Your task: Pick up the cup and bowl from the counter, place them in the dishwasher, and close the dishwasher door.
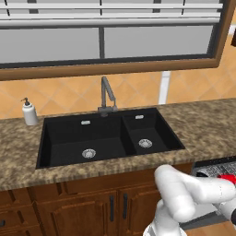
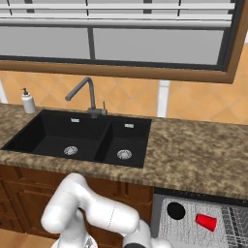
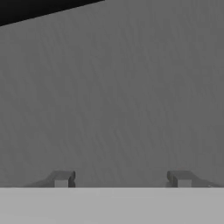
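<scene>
- Grey, flat, faintly streaked panel dead ahead of the gripper (image 3: 121, 179), very close; most likely the dishwasher door (image 3: 113, 96), though hard to swear to from the hand view alone.
- Fingertips (image 3: 61, 179) set wide apart, nothing between them, nothing clamped.
- Black strip across the far upper corner beyond the gripper, probably the edge of that panel.
- Red cup (image 2: 206, 222) lying on its side in the light wire rack (image 2: 184, 232) of the dishwasher (image 2: 157, 213); up and away from the gripper, going by how the arm dips below the rack in the right base view.
- Dark round shape (image 2: 176, 210) just beside the cup in the same rack, taken for the bowl; too small to read more.
- Speckled brown countertop (image 2: 193, 155) higher still above the gripper, with only the black sink (image 2: 72, 133) set into it and a soap bottle (image 2: 27, 102) at the far end; no cup or bowl left on it.
- So: both loading steps look done, closing the door now in hand.
- Next move, by judgement: get firm contact on the panel, then push it through its swing until flush with the cabinet fronts.
- Worth watching: a rack sticking out could block the door, and wide-open fingertips could slide off a smooth face.
</scene>
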